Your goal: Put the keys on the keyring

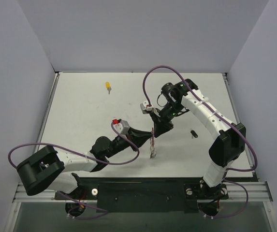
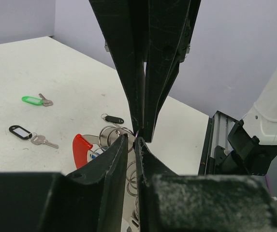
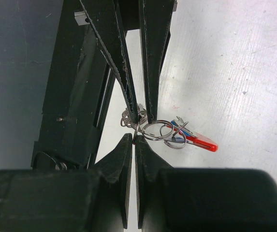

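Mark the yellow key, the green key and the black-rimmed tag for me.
yellow key (image 1: 109, 86), top view, its yellow head.
green key (image 2: 31, 100), left wrist view, its green head.
black-rimmed tag (image 2: 19, 131), left wrist view, its pale middle.

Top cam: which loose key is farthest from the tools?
The yellow-headed key, alone near the far edge of the table. The black-headed key lies much closer, just right of where the left tool and right tool meet.

Nothing legible anywhere.
I find no letters, numbers or brand marks on my fingers or the tabletop; the black-rimmed tag has a white window, too small for me to read.
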{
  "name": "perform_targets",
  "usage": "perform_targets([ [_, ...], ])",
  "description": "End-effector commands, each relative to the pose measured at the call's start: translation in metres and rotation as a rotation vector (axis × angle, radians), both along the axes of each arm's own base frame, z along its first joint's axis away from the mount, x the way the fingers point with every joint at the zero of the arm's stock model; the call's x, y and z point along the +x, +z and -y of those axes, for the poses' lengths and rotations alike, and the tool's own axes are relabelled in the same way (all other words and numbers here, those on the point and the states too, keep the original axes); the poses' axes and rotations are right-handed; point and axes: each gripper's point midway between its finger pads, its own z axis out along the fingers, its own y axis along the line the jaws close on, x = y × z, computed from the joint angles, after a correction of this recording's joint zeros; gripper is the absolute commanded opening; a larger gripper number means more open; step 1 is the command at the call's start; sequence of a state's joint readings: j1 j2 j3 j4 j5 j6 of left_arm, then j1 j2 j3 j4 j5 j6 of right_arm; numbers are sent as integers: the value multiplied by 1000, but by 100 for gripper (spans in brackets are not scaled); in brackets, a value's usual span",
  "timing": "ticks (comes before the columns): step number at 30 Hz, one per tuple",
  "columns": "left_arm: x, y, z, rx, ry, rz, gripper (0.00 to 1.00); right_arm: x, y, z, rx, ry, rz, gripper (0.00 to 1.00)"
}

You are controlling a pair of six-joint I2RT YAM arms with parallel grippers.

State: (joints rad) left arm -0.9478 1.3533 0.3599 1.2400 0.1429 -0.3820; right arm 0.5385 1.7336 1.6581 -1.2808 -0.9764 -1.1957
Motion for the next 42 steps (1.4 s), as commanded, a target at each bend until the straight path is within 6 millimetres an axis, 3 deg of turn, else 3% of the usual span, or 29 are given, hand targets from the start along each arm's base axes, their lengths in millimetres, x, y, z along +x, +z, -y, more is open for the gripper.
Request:
perform_targets([
  [1,4,26,-2,-60,15,35,22,-28,9,11,-53,2,-128,0],
  [18,1,24,9,-45,-34,31,25,-28,10,10,-50,4,-125,0],
  [27,0,13,12,-11,-47,18,24,-28,11,11,-49,5,-121,0],
  [34,1,14,12,-9,-46,25,13,-29,11,11,-51,5,-124,0],
  [36,1,13,12,-6,-47,23,8,-29,10,11,-52,4,-125,0],
  [37,1,14,12,-7,-49,25,0,-29,10,11,-53,5,-125,0],
  [42,-1,16,10,-14,-50,32,0,-28,10,11,-53,4,-121,0],
])
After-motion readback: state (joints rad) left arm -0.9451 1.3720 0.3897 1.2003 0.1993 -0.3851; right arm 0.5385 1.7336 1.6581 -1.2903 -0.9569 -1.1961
